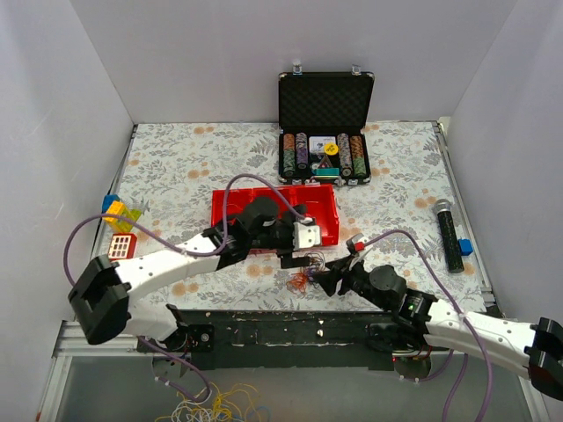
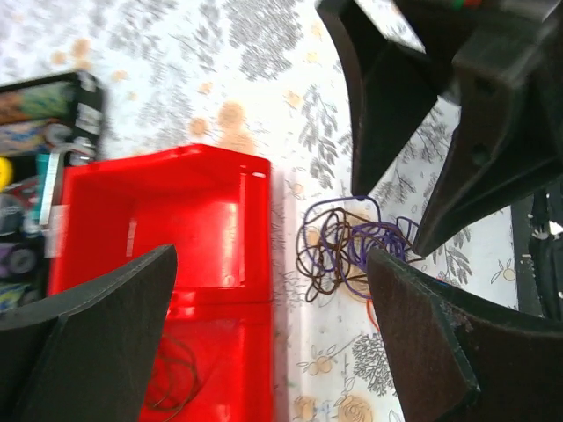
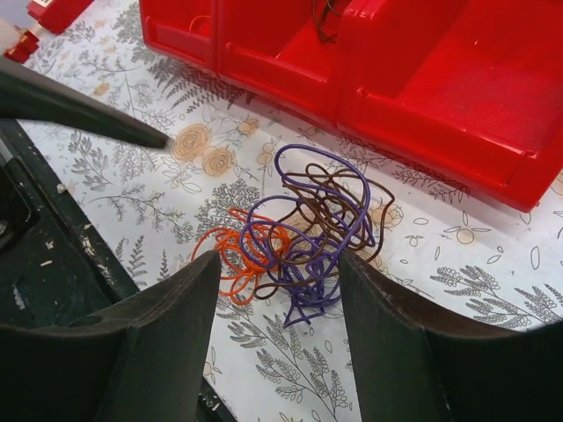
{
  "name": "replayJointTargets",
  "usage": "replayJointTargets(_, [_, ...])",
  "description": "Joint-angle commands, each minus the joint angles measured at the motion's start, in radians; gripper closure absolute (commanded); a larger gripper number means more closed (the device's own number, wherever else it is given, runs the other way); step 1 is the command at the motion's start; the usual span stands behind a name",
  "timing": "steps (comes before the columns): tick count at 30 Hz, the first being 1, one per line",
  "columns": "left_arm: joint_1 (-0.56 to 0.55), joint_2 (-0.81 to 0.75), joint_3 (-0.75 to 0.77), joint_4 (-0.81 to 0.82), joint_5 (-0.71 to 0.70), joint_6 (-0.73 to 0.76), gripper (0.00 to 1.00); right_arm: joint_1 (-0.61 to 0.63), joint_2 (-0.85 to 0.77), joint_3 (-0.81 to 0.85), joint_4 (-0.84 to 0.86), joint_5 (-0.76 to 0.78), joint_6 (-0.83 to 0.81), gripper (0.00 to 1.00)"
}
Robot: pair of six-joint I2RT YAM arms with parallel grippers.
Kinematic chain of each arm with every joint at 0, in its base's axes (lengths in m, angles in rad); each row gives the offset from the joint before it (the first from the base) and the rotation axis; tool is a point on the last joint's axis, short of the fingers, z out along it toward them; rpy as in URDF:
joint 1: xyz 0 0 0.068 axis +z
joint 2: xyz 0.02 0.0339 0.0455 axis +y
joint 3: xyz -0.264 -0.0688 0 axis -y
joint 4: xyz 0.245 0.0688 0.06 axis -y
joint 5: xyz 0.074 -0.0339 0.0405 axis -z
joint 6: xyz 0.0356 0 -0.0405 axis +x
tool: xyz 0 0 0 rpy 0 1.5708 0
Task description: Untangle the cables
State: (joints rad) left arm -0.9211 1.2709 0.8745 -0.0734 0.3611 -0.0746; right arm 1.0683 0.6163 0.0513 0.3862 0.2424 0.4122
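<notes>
The cables [image 1: 303, 268] are one small tangle of purple, dark brown and orange wires on the flowered cloth, just in front of the red bin [image 1: 233, 207]. My left gripper [image 1: 295, 251] is open and empty above the bin's front edge, with the tangle [image 2: 352, 246] beside its right finger [image 2: 422, 334]. My right gripper [image 1: 334, 277] is open and empty, its fingers on either side of the tangle [image 3: 303, 224] without closing on it. A dark brown wire loop [image 2: 171, 378] lies inside the red bin [image 2: 176, 229].
An open black case of poker chips [image 1: 324, 154] stands at the back. A black microphone [image 1: 449, 233] and a blue block [image 1: 465, 247] lie at the right. Yellow and blue toys [image 1: 119, 215] lie at the left. A yellow-white wire bunch [image 1: 215, 406] hangs below the table's near edge.
</notes>
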Motion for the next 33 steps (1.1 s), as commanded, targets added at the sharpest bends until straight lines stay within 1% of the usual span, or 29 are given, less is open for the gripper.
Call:
replayJointTargets(1, [-0.007,0.134,0.076,0.000,0.067,0.015,0.14,0.002,-0.073,-0.007,-0.029,-0.009,-0.006,0.37])
replayJointTargets(5, [-0.005,0.243,0.138,0.011,0.044,-0.037,0.22,0.004,-0.105,-0.027,-0.033,-0.023,-0.004,0.38])
replayJointTargets(8, [-0.002,0.274,0.158,-0.002,0.087,-0.080,0.30,0.002,-0.104,-0.033,-0.030,-0.032,-0.004,0.39])
replayJointTargets(9, [0.001,0.274,0.156,-0.005,0.108,-0.082,0.32,0.002,-0.102,-0.034,-0.030,-0.034,-0.006,0.40])
replayJointTargets(12, [-0.001,0.285,0.155,-0.051,0.177,-0.057,0.43,0.002,-0.099,-0.036,-0.029,-0.043,-0.012,0.41])
replayJointTargets(15, [0.002,0.308,0.185,-0.147,0.234,-0.010,0.48,0.002,-0.110,-0.034,-0.041,-0.032,-0.016,0.43])
replayJointTargets(16, [0.005,0.309,0.188,-0.157,0.242,-0.008,0.48,0.002,-0.124,-0.030,-0.056,-0.025,-0.015,0.44])
replayJointTargets(18, [0.008,0.315,0.196,-0.155,0.240,-0.005,0.48,0.002,-0.174,-0.007,-0.139,0.020,-0.009,0.45])
replayJointTargets(20, [0.008,0.332,0.221,-0.155,0.231,-0.019,0.46,0.002,-0.255,0.025,-0.229,0.110,0.003,0.45])
replayJointTargets(23, [0.010,0.372,0.268,-0.157,0.234,-0.053,0.44,0.002,-0.406,0.070,-0.361,0.250,0.019,0.37])
replayJointTargets(27, [0.010,0.406,0.300,-0.164,0.242,-0.067,0.42,0.002,-0.571,0.117,-0.458,0.339,-0.013,0.34])
replayJointTargets(30, [0.010,0.433,0.323,-0.177,0.252,-0.067,0.41,0.002,-0.610,0.150,-0.518,0.388,-0.004,0.34])
replayJointTargets(33, [0.010,0.459,0.349,-0.181,0.268,-0.083,0.41,0.004,-0.603,0.168,-0.532,0.411,0.010,0.34])
